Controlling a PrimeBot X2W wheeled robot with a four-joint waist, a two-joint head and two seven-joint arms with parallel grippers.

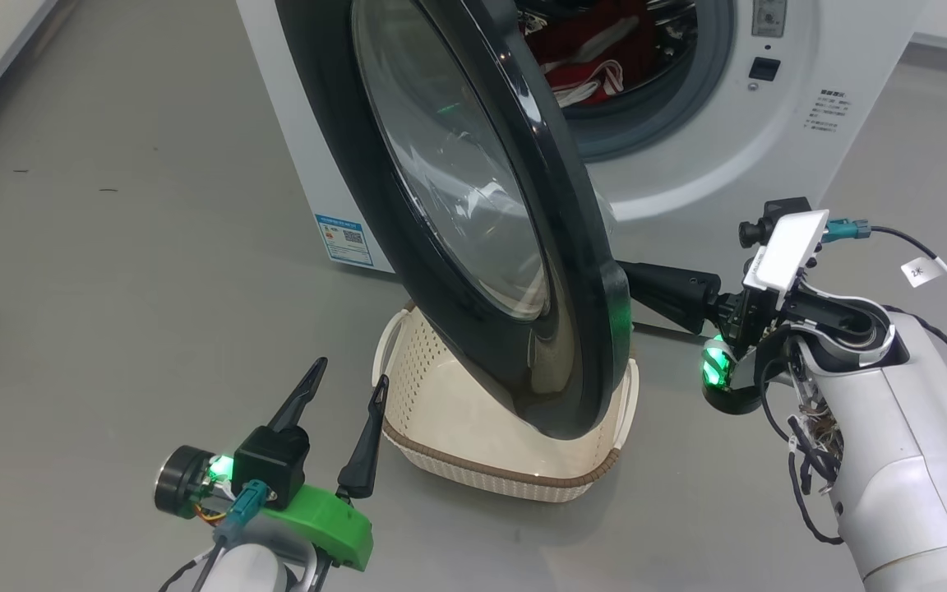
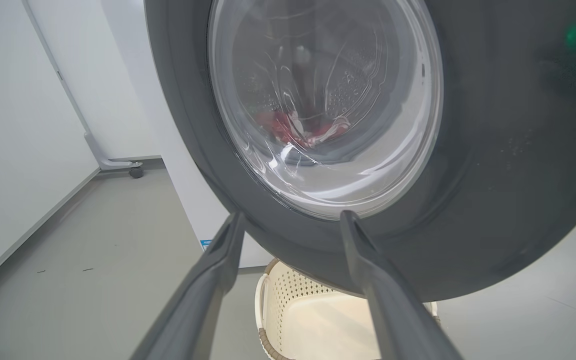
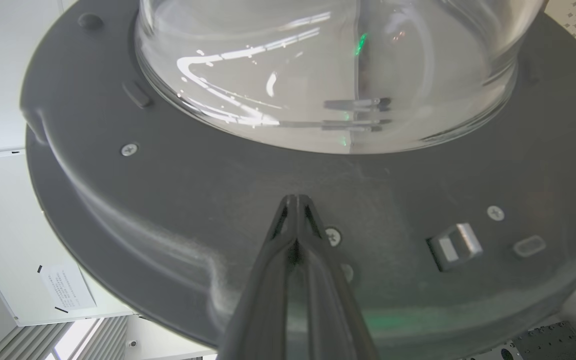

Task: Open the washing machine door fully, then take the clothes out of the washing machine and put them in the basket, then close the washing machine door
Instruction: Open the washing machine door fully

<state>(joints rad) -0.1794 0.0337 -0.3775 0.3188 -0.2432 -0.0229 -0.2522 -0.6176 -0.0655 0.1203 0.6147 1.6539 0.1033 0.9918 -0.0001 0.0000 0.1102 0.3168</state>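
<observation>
Washing machine door (image 1: 457, 189) overhangs basket (image 1: 482, 478); left end effector (image 1: 352, 371) spread; right end effector (image 3: 296, 200) pressed together at door.

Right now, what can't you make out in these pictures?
- Clothes: head view, the door and top edge hide most; count unclear.
- Basket: head view, door covers its middle.
- Right pincer: head view, tips hidden behind door.
- Washer labels: head view, too small to read.
</observation>
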